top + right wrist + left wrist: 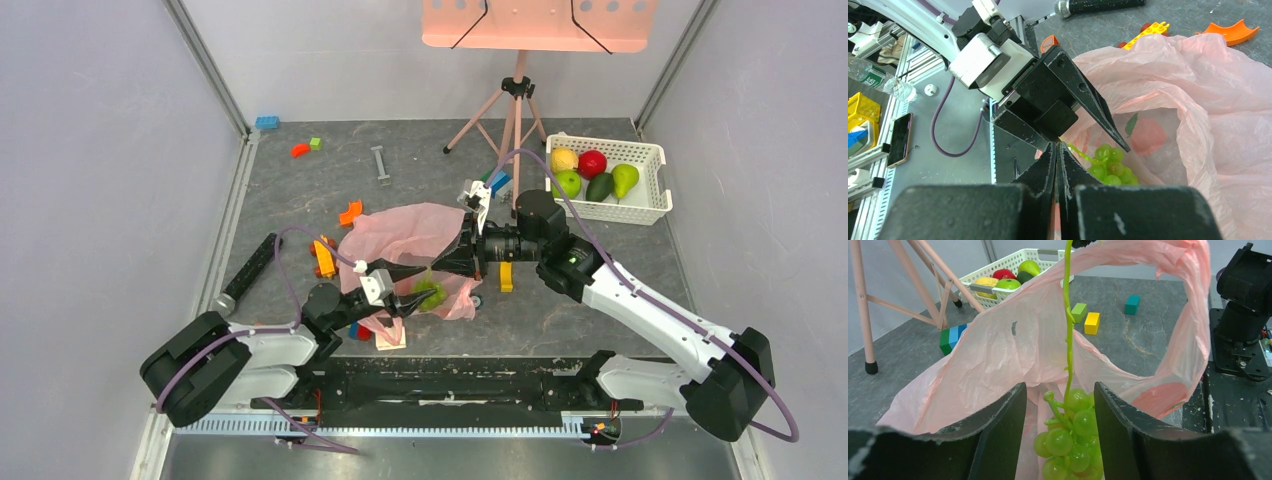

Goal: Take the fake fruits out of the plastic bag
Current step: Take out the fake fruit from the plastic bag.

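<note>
Inside the wide-open left hand (pixel 1059 390) hang green grapes (pixel 1070 440), stem pinched by the right hand (pixel 1057 146).

The left gripper (pixel 1059 386) has its jaws spread close on either side of the green grapes (pixel 1068 440), so that gap is filled. The plastic bag (pixel 998 350) rises as a crinkled wall straight ahead and arches over to its right, leaving only the bag's mouth as a way through. The right gripper (pixel 1057 146), clamped on the grapes' stem, sits just above and almost nose to nose with the left one, closing off the way up. Past the bag the bench (pixel 1148 340) lies open between scattered blocks (pixel 1092 322), with a tripod leg (pixel 863 305) and the white basket (pixel 993 270) ahead-left and the right arm's black base (pixel 1248 290) close on the right.
</note>
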You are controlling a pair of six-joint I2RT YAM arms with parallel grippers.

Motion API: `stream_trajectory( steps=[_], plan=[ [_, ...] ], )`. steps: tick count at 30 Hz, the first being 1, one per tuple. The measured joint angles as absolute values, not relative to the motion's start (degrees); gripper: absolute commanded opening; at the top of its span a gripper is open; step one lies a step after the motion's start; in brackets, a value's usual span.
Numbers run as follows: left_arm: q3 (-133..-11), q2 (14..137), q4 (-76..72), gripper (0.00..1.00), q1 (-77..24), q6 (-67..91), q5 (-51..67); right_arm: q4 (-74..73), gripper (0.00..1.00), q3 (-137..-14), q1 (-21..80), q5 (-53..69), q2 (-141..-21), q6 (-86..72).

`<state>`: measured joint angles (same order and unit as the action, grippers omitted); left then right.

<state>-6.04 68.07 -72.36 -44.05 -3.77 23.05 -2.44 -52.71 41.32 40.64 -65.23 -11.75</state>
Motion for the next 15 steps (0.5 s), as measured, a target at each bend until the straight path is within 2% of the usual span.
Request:
stream_trajectory(
  steps=[7,13,15],
  plan=[
    [-6.9,69.0,-72.1,0.39,-44.1,-3.9,23.2,-2.5,0.0,-52.7,41.3,40.8,-65.1,-11.7],
    [-7.3,68.9,-71.0,0.33,-44.1,-4.3,23.3,-2.5,0.0,-52.7,41.4,40.8,-64.8,-11.7],
    [-7.4,68.9,-70.1,0.25,-44.1,-4.5,23.4,-2.5,0.0,-52.7,41.4,40.8,-64.6,-11.7]
  ],
)
